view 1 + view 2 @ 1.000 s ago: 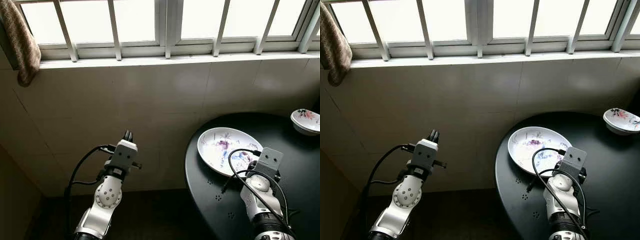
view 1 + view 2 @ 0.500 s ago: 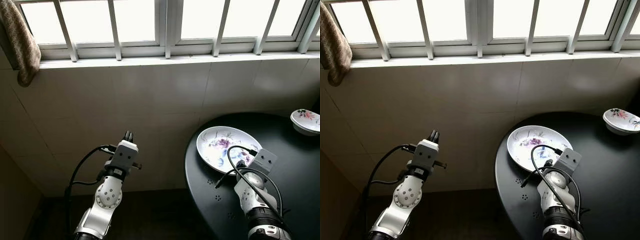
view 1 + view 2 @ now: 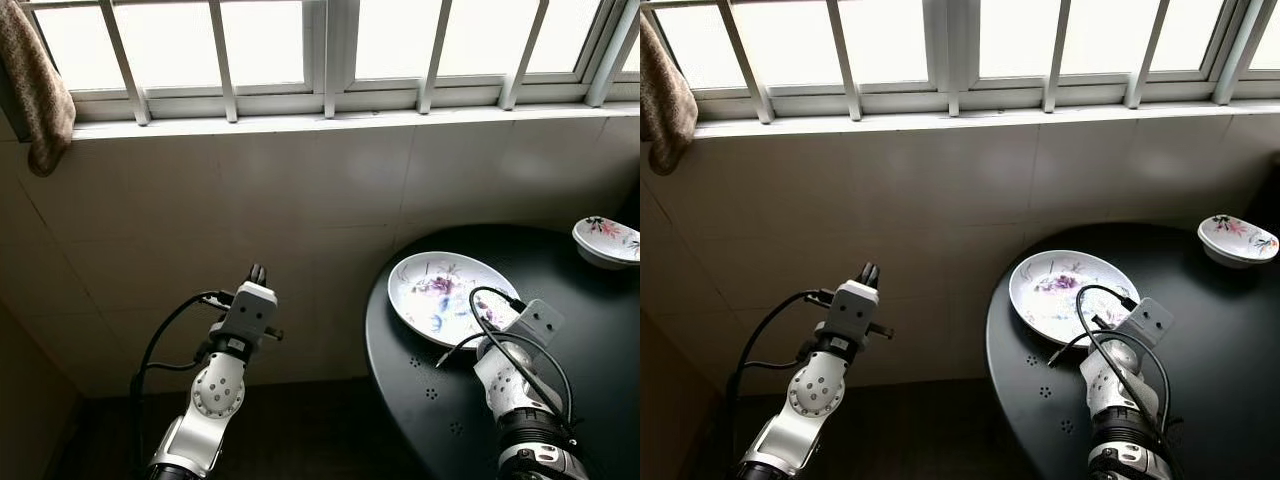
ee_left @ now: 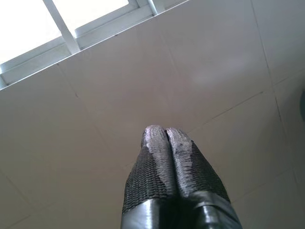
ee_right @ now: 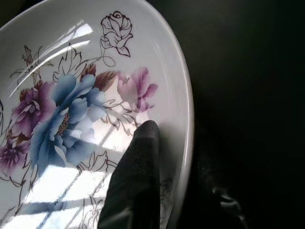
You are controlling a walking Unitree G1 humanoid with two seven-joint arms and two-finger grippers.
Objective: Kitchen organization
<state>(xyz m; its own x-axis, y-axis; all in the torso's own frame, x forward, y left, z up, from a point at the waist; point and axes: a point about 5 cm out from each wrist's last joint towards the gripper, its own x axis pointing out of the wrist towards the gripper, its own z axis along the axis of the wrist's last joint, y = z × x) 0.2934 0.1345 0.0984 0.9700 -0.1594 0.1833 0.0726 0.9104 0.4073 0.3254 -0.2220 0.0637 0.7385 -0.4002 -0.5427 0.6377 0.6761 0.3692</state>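
Note:
A white plate (image 3: 432, 290) painted with blue and purple flowers lies near the left edge of a round black table (image 3: 600, 340). My right gripper (image 5: 183, 160) is at the plate's near right rim and stands open. One black finger (image 5: 138, 176) lies over the plate's inside, and the other is dimly seen below the rim against the table. My right wrist (image 3: 538, 322) is above that rim. My left gripper (image 3: 258, 271) is shut on nothing, raised away from the table and pointing at the tiled wall (image 4: 200, 71).
A small flowered bowl (image 3: 606, 238) sits at the table's far right. A barred window with a sill (image 3: 320, 120) runs above the tiled wall. A brown towel (image 3: 35, 85) hangs at the upper left. Dark floor lies below between wall and table.
My right wrist has swung a little to the left and back and tilted over the plate's near rim. The camera has shifted slightly. The left arm has stayed still.

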